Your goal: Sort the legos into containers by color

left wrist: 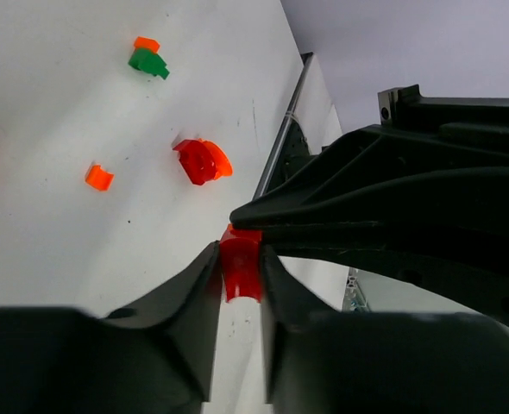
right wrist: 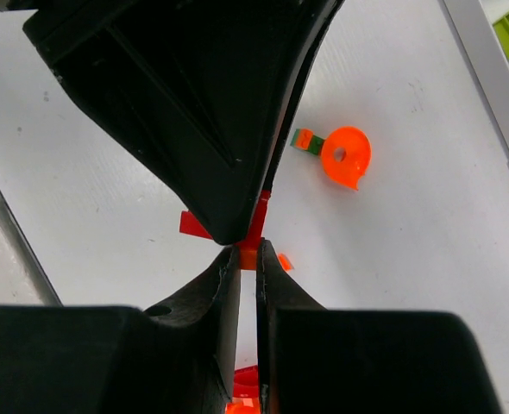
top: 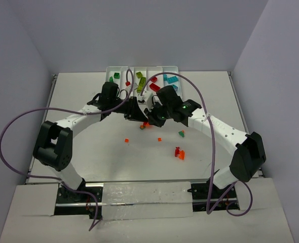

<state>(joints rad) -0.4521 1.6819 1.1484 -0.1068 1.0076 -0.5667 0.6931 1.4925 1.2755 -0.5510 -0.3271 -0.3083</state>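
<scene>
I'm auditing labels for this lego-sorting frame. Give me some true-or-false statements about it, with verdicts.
1. The left gripper pinches a red piece. True.
2. The right gripper is open and empty. False: it is shut on an orange piece.
3. The tray sits at the far edge of the table. True.
4. The table holds no loose bricks. False: several lie there, including a red-orange stack.

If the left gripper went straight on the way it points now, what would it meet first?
The right gripper: it faces the left gripper tip to tip, just beyond the red brick that the left gripper holds. Depth is unclear, but nothing else shows between.
</scene>
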